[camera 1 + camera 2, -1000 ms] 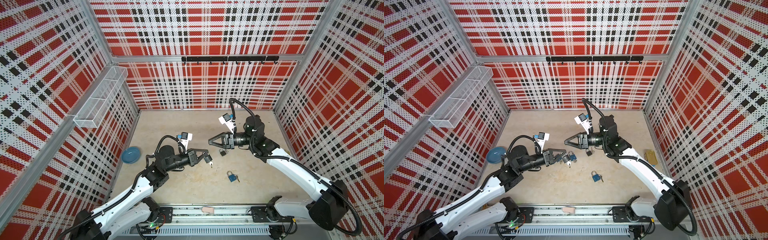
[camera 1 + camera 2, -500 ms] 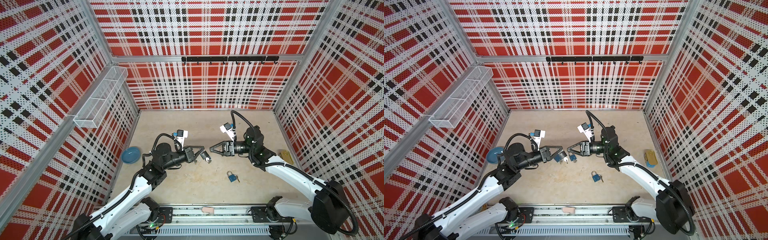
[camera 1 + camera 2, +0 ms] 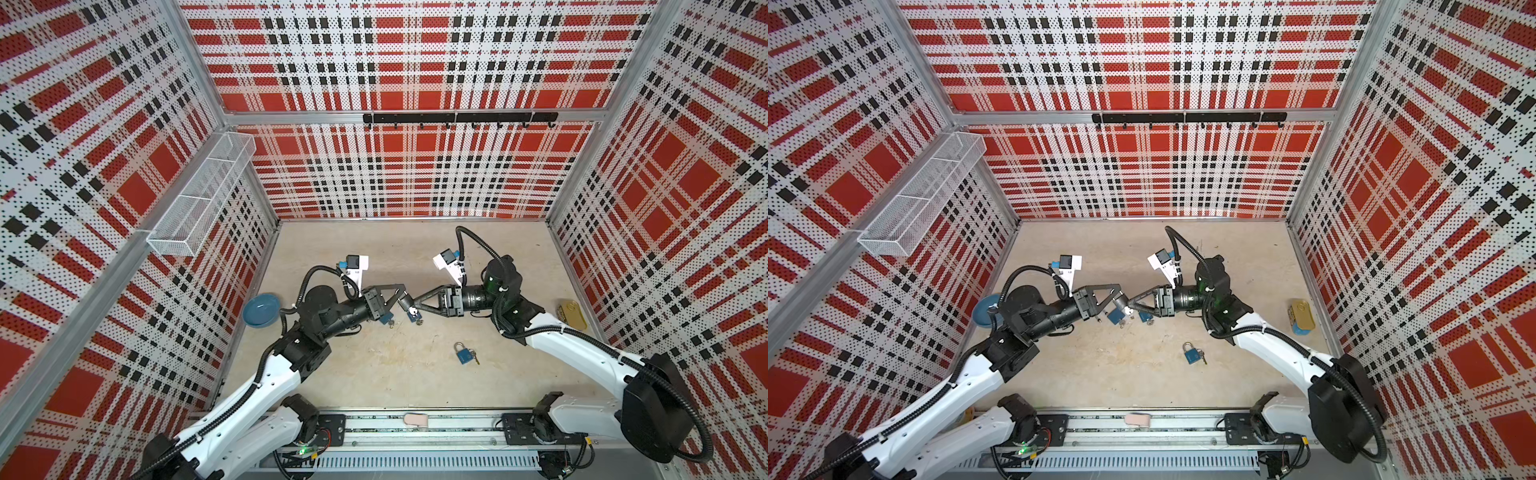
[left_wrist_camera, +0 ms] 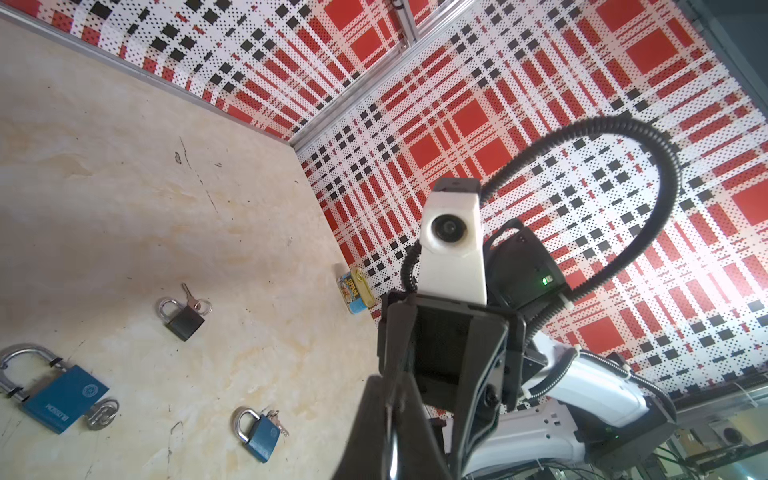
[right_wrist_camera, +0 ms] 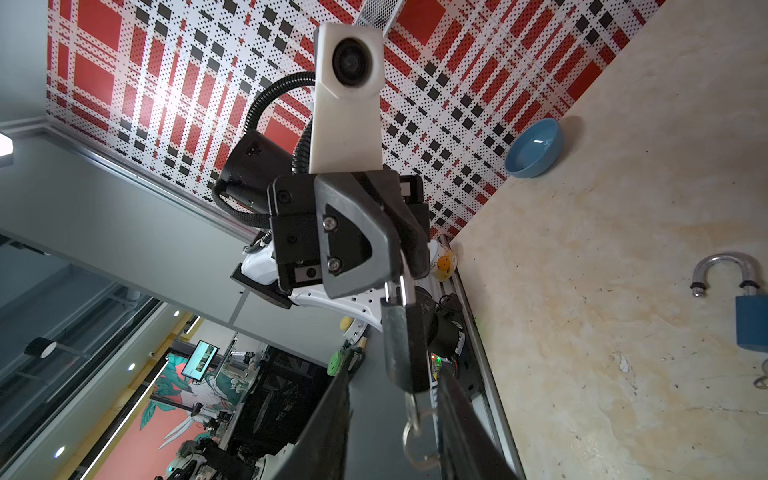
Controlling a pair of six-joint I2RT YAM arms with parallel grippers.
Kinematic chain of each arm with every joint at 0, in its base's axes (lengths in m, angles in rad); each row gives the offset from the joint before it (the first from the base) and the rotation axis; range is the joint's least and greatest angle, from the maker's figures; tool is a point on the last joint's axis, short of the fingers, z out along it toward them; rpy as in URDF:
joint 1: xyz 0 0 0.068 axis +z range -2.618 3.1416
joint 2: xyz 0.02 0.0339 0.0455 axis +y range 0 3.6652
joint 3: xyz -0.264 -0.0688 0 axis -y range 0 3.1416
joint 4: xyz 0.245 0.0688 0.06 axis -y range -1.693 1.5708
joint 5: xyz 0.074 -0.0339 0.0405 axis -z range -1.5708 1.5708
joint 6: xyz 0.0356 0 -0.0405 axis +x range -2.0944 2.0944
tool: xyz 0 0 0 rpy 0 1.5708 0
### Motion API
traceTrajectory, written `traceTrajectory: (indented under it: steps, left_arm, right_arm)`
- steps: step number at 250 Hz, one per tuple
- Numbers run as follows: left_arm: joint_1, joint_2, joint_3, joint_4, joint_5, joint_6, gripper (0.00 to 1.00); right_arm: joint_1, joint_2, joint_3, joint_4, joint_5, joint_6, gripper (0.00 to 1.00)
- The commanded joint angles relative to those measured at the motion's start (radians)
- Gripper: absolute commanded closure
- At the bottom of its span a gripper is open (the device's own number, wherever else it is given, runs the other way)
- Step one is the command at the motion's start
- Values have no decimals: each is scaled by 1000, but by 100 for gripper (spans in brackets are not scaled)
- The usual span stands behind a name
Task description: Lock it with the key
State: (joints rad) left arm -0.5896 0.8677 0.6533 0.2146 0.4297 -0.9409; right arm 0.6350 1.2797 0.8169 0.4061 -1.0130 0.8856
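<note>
So the left gripper (image 5: 403,278) is clamping tight on the shackle of the black padlock (image 5: 405,345). The lock is hanging in the air well out from the blue bowl (image 3: 261,310), over toward the middle of the table (image 3: 374,386). The key (image 5: 411,409) is sticking out of the bottom of the lock. The right gripper (image 3: 416,304) is pointing in from the side away from the bowl, basically tip to tip with the left one in both top views. Its fingers (image 5: 328,432) are standing partly open on either side of the key, not gripping it, with a gap showing each side in the right wrist view. Farther from the bowl, a small blue padlock (image 3: 463,353) is lying on the table. A Spam tin (image 3: 572,318) is sitting way across from the bowl by the opposite wall.
</note>
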Motion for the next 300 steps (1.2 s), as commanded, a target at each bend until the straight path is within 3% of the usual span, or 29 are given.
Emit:
traceTrajectory:
  steps: [1, 21, 68, 148, 214, 242, 300]
  left_arm:
    - [6, -26, 28, 73, -26, -26, 100]
    - [6, -31, 29, 75, -30, -28, 100]
    - [5, -33, 14, 85, -47, -33, 100]
    - [-3, -18, -3, 114, -49, -52, 100]
    - [-12, -8, -16, 115, -47, -47, 100]
    - [-12, -7, -20, 115, -51, -41, 100]
    - [51, -22, -17, 105, -40, -34, 100]
  right_arm:
    - [9, 1, 16, 10, 1, -24, 63]
    - [10, 6, 16, 28, -1, -12, 65]
    - [10, 22, 22, 57, -11, 8, 82]
    - [12, 44, 28, 108, -17, 40, 88]
    - [11, 68, 17, 222, -30, 118, 84]
    - [12, 67, 20, 217, -30, 115, 100]
    - [11, 27, -16, 109, 6, 61, 100]
